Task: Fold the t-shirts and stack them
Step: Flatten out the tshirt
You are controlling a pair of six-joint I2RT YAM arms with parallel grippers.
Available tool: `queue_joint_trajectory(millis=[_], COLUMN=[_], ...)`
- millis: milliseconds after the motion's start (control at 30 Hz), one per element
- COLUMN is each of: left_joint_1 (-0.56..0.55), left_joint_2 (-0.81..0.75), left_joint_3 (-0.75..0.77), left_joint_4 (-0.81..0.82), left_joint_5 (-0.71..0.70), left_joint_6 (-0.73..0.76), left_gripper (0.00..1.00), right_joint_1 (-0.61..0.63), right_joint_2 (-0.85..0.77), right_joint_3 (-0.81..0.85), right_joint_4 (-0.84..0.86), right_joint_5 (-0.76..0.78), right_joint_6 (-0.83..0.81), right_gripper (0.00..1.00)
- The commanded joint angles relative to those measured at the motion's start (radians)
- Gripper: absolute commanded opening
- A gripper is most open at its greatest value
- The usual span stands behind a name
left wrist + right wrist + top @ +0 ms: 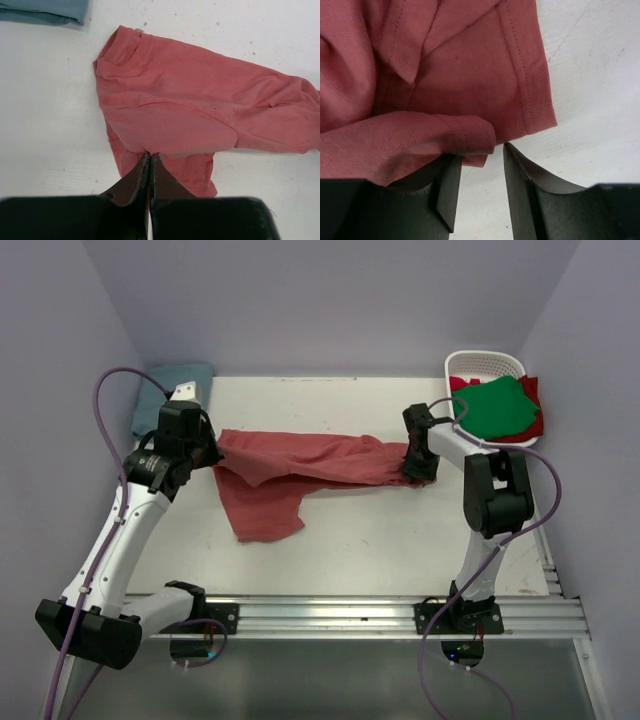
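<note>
Overhead view of a white table (400, 540) with two robot arms based at six o'clock. A faded red shirt (300, 465) lies stretched across the middle in a rumpled band from nine o'clock to three o'clock. A loose flap of it spills toward seven o'clock.

The left gripper (150, 156) is at the nine o'clock end. Its fingers are pressed together with the edge of a fold at their tips, so it looks to be pinching the cloth. The collar (122, 50) lies flat beyond it.

The right gripper (481, 157) is at the three o'clock end with its fingers spread apart. A rolled bit of the stitched hem (530, 90) drapes over one finger, but nothing is clamped between them.

A folded teal shirt (175, 390) sits at eleven o'clock. A white basket (485, 357) stands at one o'clock, with a green shirt (497, 405) heaped over a bright red shirt (533, 390), both spilling over its near rim.

The red shirt looks light, thin and limp — it will sag, bunch and slide over itself rather than hold any shape. It is not fragile. The best places to take hold seem to be the doubled edges, meaning the hem corner on the right and the shoulder seam near the collar on the left. A pinch there should catch both layers and keep the fold line taut between the two arms.
</note>
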Motion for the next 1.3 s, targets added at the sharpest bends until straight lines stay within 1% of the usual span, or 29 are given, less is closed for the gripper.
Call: queue_joint_trajectory(millis=[0, 100, 167, 200, 233, 267, 300, 367, 500, 533, 667, 767, 867, 1067, 1133, 1167, 1200, 1267], left_joint_1=[0.009, 0.010, 0.010, 0.010, 0.010, 0.010, 0.010, 0.010, 0.010, 0.010, 0.010, 0.010, 0.010, 0.010, 0.010, 0.010, 0.010, 0.010], left_joint_2=[-0.016, -0.015, -0.016, -0.015, -0.012, -0.013, -0.013, -0.016, -0.033, -0.041, -0.062, -0.081, -0.100, -0.130, -0.131, -0.133, -0.139, -0.156], left_joint_3=[0.032, 0.033, 0.032, 0.030, 0.029, 0.027, 0.027, 0.027, 0.056, 0.066, 0.122, 0.171, 0.217, 0.331, 0.409, 0.458, 0.483, 0.518], left_joint_4=[0.005, 0.005, 0.005, 0.005, 0.005, 0.006, 0.006, 0.008, 0.000, -0.005, -0.041, -0.072, -0.101, -0.169, -0.204, -0.218, -0.222, -0.207], left_joint_5=[-0.020, -0.019, -0.020, -0.020, -0.020, -0.017, -0.014, -0.011, 0.004, 0.003, 0.003, 0.012, 0.006, -0.043, -0.056, -0.059, -0.065, -0.069], left_joint_6=[0.021, 0.021, 0.021, 0.021, 0.021, 0.021, 0.021, 0.021, 0.033, 0.036, 0.049, 0.052, 0.058, 0.061, 0.061, 0.062, 0.064, 0.073], left_gripper=[0.00, 0.00, 0.00, 0.00, 0.00, 0.00, 0.00, 0.00, 0.00, 0.00, 0.00, 0.00, 0.00, 0.00, 0.00, 0.00, 0.00, 0.00], right_joint_1=[-0.006, -0.006, -0.006, -0.008, -0.006, -0.006, -0.006, -0.006, -0.004, -0.004, -0.004, -0.004, -0.004, -0.004, -0.006, -0.004, -0.004, -0.004], right_joint_2=[0.021, 0.026, 0.019, 0.015, 0.008, -0.009, -0.023, -0.053, -0.201, -0.278, -0.457, -0.547, -0.596, -0.672, -0.696, -0.704, -0.716, -0.747], right_joint_3=[0.020, 0.014, 0.006, -0.003, -0.009, -0.024, -0.033, -0.049, -0.099, -0.104, -0.095, -0.054, -0.006, 0.101, 0.186, 0.253, 0.287, 0.342], right_joint_4=[0.039, 0.048, 0.058, 0.058, 0.062, 0.062, 0.065, 0.056, 0.016, -0.014, -0.106, -0.180, -0.240, -0.330, -0.372, -0.387, -0.401, -0.406], right_joint_5=[-0.020, -0.035, -0.046, -0.049, -0.052, -0.064, -0.070, -0.084, -0.124, -0.133, -0.173, -0.207, -0.244, -0.254, -0.261, -0.262, -0.261, -0.305], right_joint_6=[0.022, 0.029, 0.031, 0.031, 0.031, 0.031, 0.031, 0.026, 0.009, 0.005, -0.012, -0.021, -0.033, -0.037, -0.044, -0.047, -0.052, -0.082], right_gripper=[0.42, 0.37, 0.29, 0.22, 0.10, 0.03, 0.00, 0.00, 0.00, 0.00, 0.00, 0.00, 0.00, 0.00, 0.00, 0.00, 0.00, 0.00])
